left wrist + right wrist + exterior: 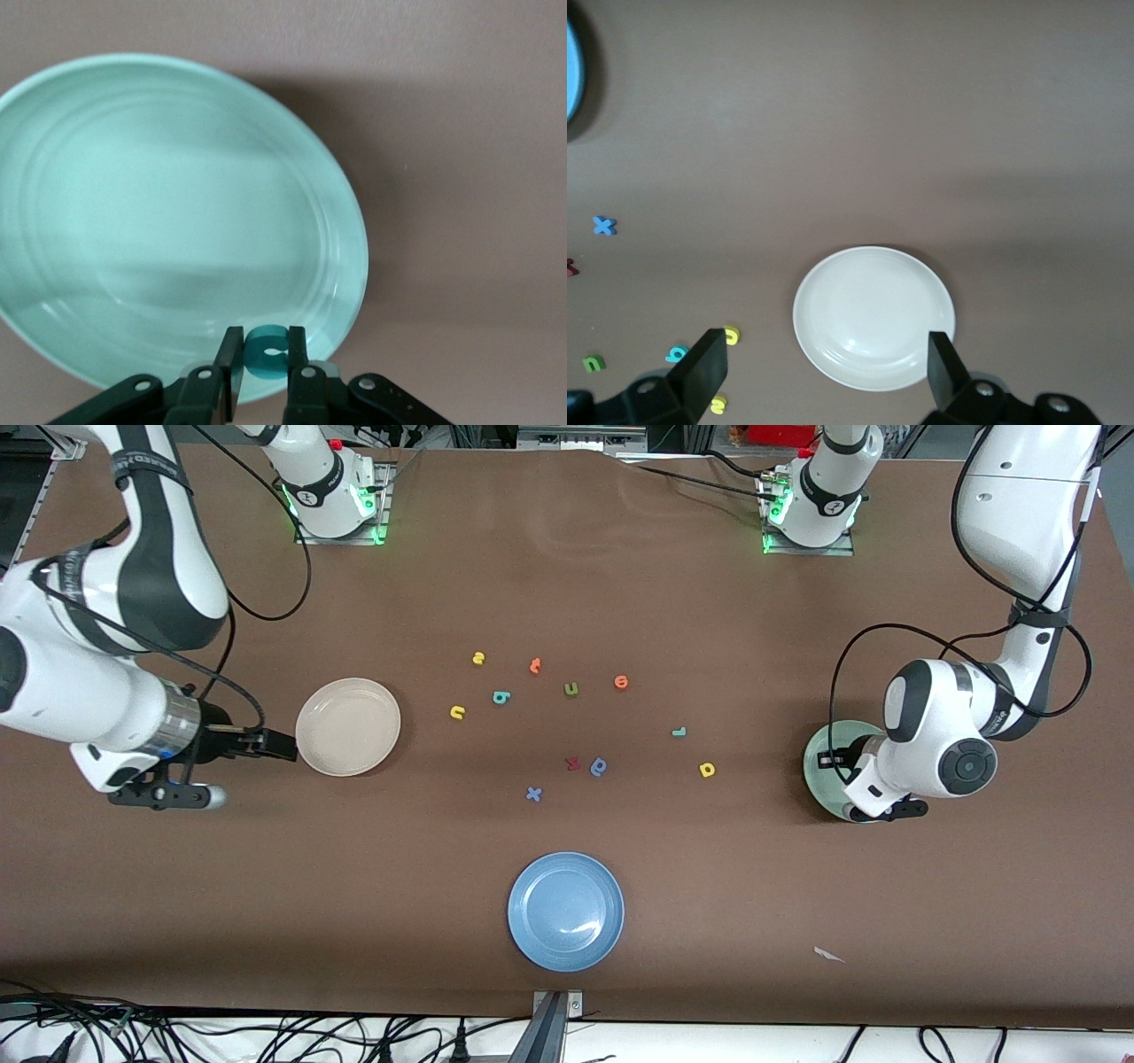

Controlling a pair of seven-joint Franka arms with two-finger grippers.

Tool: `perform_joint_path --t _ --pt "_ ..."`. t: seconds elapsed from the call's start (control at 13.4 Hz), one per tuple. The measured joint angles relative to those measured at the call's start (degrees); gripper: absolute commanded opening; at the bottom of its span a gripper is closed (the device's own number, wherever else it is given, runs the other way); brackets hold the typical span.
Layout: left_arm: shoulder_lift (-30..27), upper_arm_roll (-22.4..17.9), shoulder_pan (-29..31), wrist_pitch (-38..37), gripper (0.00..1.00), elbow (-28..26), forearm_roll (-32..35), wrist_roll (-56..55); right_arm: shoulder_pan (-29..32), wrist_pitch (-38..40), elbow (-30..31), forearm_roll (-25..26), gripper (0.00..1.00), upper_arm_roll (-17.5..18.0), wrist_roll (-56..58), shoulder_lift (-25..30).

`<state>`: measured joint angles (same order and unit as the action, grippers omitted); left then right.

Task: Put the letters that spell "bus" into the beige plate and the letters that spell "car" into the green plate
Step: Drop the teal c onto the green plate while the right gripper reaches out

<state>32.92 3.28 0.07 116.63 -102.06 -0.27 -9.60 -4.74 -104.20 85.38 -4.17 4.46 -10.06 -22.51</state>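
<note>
I count three round shallow plates from the front: a cream-beige plate (348,726) just beside my right gripper (282,746), a pale mint-green plate (828,766) under my left gripper (264,365), and a blue plate (566,911) nearest the camera; loose on the brown table (567,602) between the two arms I count eleven small foam letters; toward the right gripper's end lie a yellow "s" (478,658), a yellow "u" (457,711) and a teal "b" (500,697); toward the left gripper's end lie a teal "r" (679,732) and a yellow "a" (706,770); the rest are two orange letters (535,665), a green letter (571,689), a red letter (572,763), a blue round letter (599,766) and a blue cross-shaped letter (533,794); only the left wrist view shows the twelfth, a teal "c" (266,350), pinched between the left gripper's closed fingers over the green plate's rim; from the front the arm's wrist hides that gripper, the letter and most of the green plate; the right wrist view shows the right gripper's fingers (704,367) spread wide with nothing between them, the beige plate bare below; that view cuts off the blue plate at its edge.
</note>
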Motion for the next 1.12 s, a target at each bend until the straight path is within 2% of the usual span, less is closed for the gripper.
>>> perform_joint_path --t 0.07,0.22,0.3,0.45,0.52,0.82,1.12 --pt "0.26 0.0 0.0 1.14 0.25 0.0 0.0 0.0 -0.99 -1.17 0.04 0.0 1.0 0.08 -1.43 -0.43" --pt "0.65 -0.02 0.02 2.53 0.63 0.0 0.0 0.0 -2.74 -4.34 1.59 0.0 1.0 1.15 -5.81 -0.98" --pt "0.76 -0.06 0.13 2.74 0.74 0.0 0.0 0.0 -3.14 -6.39 3.32 0.01 1.0 2.38 -8.04 -0.99" --pt "0.78 -0.07 0.44 2.81 0.85 0.0 0.0 0.0 -3.62 -8.88 6.11 0.32 1.0 4.56 -12.06 -0.99" --pt "0.79 -0.07 0.54 2.83 0.99 0.0 0.0 0.02 -3.94 -9.38 6.97 0.64 1.0 5.43 -13.92 -1.0" --pt "0.75 0.43 0.56 3.41 1.0 0.77 -0.07 -1.02 -6.3 -14.32 12.21 4.47 1.0 8.33 -20.07 -1.12" --pt "0.7 4.5 -1.09 3.49 1.0 2.44 -0.17 -13.04 -7.67 -19.26 18.24 9.7 1.0 11.46 -24.69 -1.23"
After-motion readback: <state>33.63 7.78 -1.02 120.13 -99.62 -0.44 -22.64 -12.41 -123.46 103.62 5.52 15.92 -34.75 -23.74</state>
